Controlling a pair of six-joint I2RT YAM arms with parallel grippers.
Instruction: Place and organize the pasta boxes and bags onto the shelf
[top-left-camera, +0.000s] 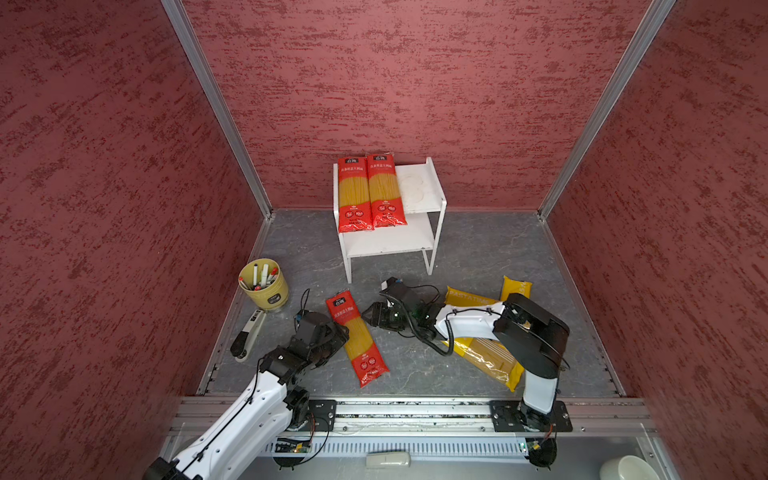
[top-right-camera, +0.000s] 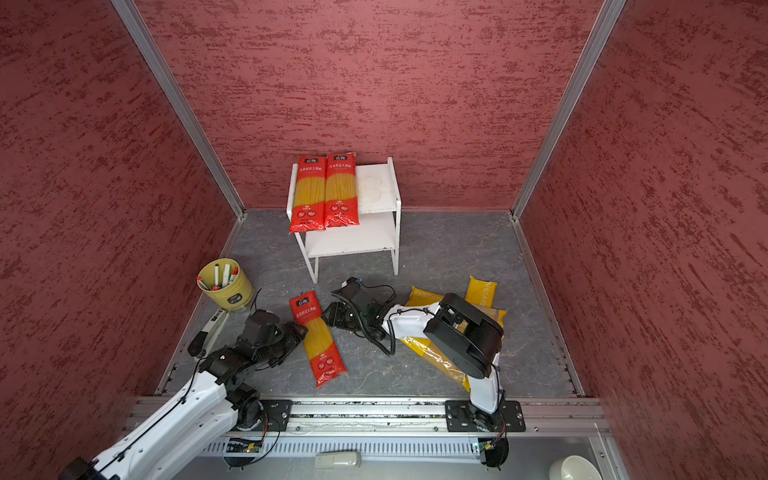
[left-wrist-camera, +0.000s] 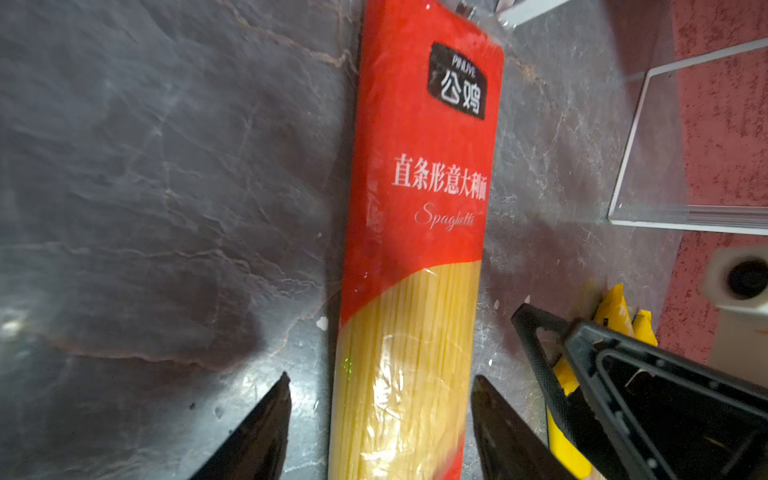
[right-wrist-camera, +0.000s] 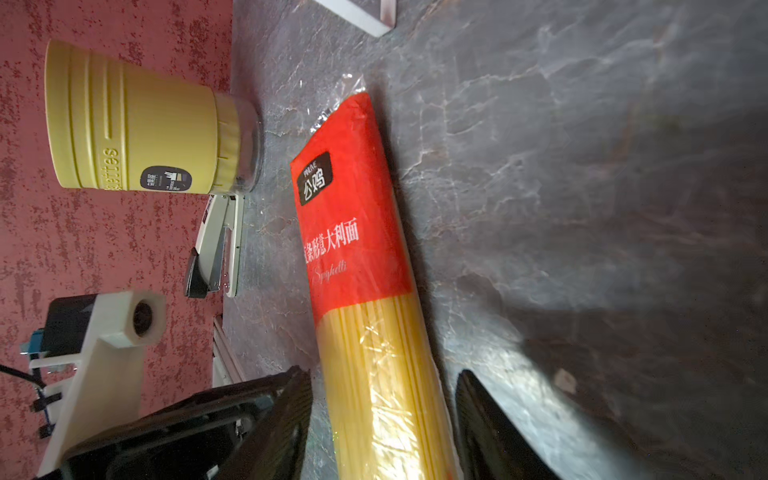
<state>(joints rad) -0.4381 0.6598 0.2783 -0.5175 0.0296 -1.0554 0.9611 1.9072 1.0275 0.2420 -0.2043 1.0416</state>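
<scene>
The white shelf (top-left-camera: 419, 183) (top-right-camera: 378, 187) stands at the back wall with two red pasta packs (top-left-camera: 353, 193) (top-left-camera: 384, 191) side by side on its top board. A third red pack (top-left-camera: 357, 338) (top-right-camera: 318, 338) (left-wrist-camera: 419, 208) (right-wrist-camera: 357, 249) lies on the floor. My left gripper (top-left-camera: 341, 332) (left-wrist-camera: 380, 386) is open astride its clear middle, with a gap at each finger. My right gripper (top-left-camera: 368, 316) (right-wrist-camera: 382, 382) is open at the pack's other side, and the pack shows between its fingers. Yellow PASTATIME packs (top-left-camera: 469, 297) (top-right-camera: 482, 291) lie partly under my right arm.
A yellow-green cup of markers (top-left-camera: 264, 284) (right-wrist-camera: 137, 120) and a white and black stapler (top-left-camera: 248, 334) (right-wrist-camera: 218, 245) sit at the left wall. Red walls close in three sides. A metal rail (top-left-camera: 415, 409) runs along the front.
</scene>
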